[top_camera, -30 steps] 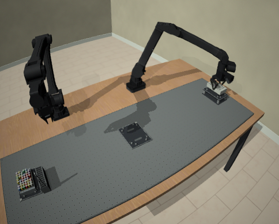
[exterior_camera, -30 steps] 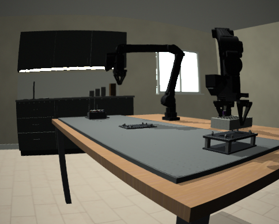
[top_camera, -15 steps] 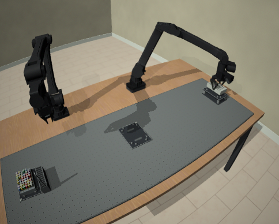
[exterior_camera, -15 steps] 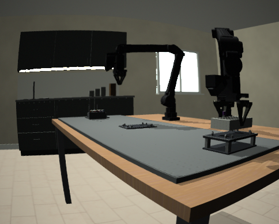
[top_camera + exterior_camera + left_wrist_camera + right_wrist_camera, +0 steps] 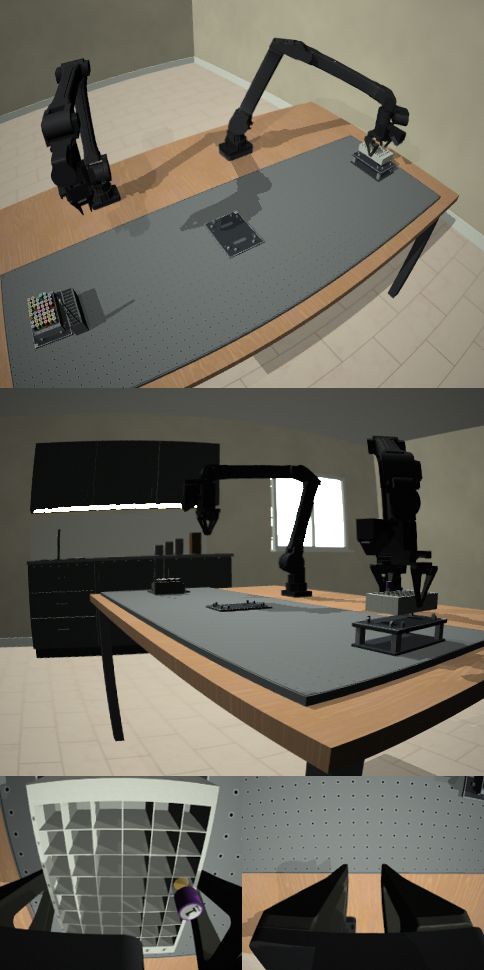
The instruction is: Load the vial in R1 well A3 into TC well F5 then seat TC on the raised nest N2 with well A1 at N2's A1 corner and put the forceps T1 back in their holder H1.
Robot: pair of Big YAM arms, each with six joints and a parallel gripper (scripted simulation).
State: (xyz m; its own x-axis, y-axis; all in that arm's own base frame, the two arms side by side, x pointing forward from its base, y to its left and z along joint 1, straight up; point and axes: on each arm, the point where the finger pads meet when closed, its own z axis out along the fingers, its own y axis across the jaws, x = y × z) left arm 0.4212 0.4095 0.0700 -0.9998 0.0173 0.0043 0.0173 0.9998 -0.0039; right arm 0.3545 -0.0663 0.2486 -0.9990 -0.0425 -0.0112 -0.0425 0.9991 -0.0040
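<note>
The left gripper (image 5: pixel 378 148) (image 5: pixel 400 595) (image 5: pixel 122 872) is clamped across the tube carrier TC (image 5: pixel 384 158) (image 5: pixel 395 604) (image 5: pixel 123 793), which hangs just above the raised nest N2 (image 5: pixel 370 165) (image 5: pixel 400 628), not seated. The right gripper (image 5: pixel 88 211) (image 5: pixel 207 533) (image 5: pixel 365 872) is off on its own, fingers partly apart, nothing in them.

For the lowering, I'd square TC up over the locators first, then go straight down, slowly. Check the A1 corner before committing; the triangle isn't readable here. Any yaw could leave an edge perched on a locator, so release only once it sits flat all round. The purple-capped vial (image 5: pixel 388 586) (image 5: pixel 188 902) is in the column by the F mark, close to one finger, so a straight-up retreat with a modest opening looks safest. Can't confirm it's on the well floor.

Looks-wise, TC is a pale, matte box with thin walls making square wells. N2 is a dark, flat plate on chunky square legs, with small upright locators. The vial rack R1 (image 5: pixel 49 330) is packed with round coloured caps, next to the ribbed dark forceps holder H1 (image 5: pixel 80 321).
</note>
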